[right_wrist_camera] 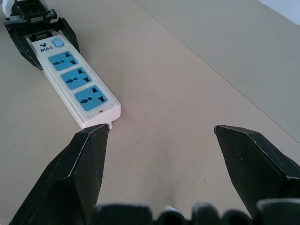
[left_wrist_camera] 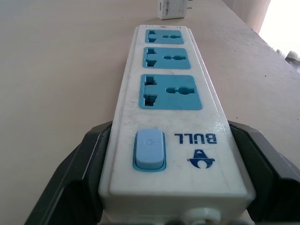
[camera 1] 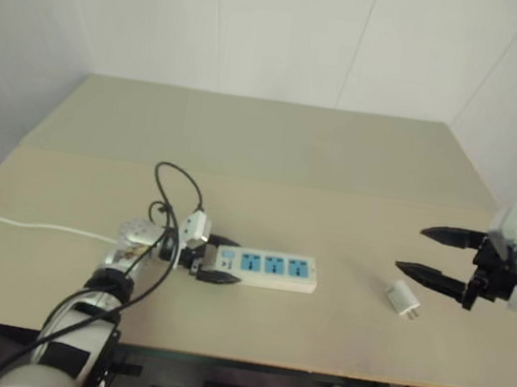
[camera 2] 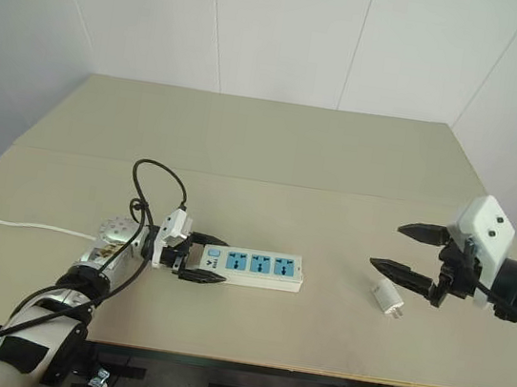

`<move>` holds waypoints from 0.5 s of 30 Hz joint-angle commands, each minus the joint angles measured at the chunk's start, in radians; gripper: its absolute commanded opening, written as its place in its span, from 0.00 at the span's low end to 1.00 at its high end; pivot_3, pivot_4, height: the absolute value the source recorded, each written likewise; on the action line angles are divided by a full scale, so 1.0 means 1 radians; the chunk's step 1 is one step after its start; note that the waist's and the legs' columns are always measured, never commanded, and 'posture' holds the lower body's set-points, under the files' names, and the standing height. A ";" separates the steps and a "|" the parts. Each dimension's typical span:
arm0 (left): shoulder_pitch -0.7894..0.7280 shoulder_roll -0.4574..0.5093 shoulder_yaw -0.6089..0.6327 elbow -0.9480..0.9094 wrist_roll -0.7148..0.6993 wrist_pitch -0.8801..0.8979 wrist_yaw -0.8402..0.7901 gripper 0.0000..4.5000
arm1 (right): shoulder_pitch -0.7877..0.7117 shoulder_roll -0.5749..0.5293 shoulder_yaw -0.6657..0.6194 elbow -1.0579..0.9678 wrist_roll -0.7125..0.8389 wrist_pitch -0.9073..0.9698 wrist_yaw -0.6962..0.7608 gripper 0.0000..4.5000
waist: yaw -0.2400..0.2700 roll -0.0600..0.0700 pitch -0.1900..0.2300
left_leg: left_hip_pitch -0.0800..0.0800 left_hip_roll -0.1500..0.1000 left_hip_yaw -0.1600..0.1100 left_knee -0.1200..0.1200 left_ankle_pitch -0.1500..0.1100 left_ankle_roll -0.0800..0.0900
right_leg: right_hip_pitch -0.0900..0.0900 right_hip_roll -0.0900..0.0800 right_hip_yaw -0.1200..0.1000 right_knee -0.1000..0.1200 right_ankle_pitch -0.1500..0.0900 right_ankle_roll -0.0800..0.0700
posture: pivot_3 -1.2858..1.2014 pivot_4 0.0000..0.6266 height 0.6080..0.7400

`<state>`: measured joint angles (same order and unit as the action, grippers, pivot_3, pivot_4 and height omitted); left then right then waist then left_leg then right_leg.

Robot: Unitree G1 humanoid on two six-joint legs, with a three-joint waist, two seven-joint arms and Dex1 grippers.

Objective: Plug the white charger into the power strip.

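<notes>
Left end effector (camera 1: 214,266) clamps the strip (camera 1: 272,269); right end effector (camera 1: 424,251) gapes over the charger (camera 1: 404,299) — light, slick, so pinch its flat sides.

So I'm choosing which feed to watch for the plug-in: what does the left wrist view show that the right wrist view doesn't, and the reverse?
Left wrist view alone: the white charger lying beyond the strip's far end, and the left gripper's fingers seen close up against the strip's sides. Right wrist view alone: the right gripper open above bare table. Both: the power strip, switch end clamped in the left gripper.
</notes>
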<state>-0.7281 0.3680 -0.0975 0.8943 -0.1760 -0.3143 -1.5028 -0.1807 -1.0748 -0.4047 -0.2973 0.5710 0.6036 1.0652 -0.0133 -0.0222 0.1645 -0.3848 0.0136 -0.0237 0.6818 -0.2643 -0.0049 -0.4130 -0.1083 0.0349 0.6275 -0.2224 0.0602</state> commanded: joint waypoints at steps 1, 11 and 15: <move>-0.004 -0.007 -0.012 -0.005 0.016 0.017 0.007 0.74 | -0.072 -0.036 0.064 0.055 -0.024 0.012 0.006 0.94 | 0.000 0.000 0.000 | 0.001 0.000 0.000 0.000 0.000 0.000 | 0.001 0.000 0.000 0.000 0.000 0.000 | 0.52 0.24 1.00; -0.011 -0.038 -0.037 -0.049 0.044 0.034 0.048 0.74 | -0.681 -0.061 0.549 0.329 -0.202 0.571 -0.112 0.94 | 0.005 0.001 0.000 | -0.003 0.000 -0.001 0.000 0.000 0.000 | -0.003 0.000 -0.001 -0.001 0.000 0.000 | 0.52 0.24 1.00; -0.012 -0.063 -0.049 -0.045 0.051 0.033 0.060 0.74 | -0.904 -0.055 0.816 0.443 -0.281 0.756 -0.056 0.94 | 0.015 0.001 -0.001 | -0.009 0.000 -0.001 0.000 0.000 0.000 | -0.009 0.000 -0.001 0.000 0.000 0.000 | 0.52 0.24 1.00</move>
<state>-0.7410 0.3257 -0.1240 0.8511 -0.1452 -0.2828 -1.4570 -1.0230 -1.1194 0.3366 0.1140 0.3271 1.2824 0.9815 0.0017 -0.0209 0.1638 -0.3943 0.0134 -0.0241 0.6830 -0.2644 -0.0047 -0.4223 -0.1085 0.0339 0.6277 -0.2224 0.0599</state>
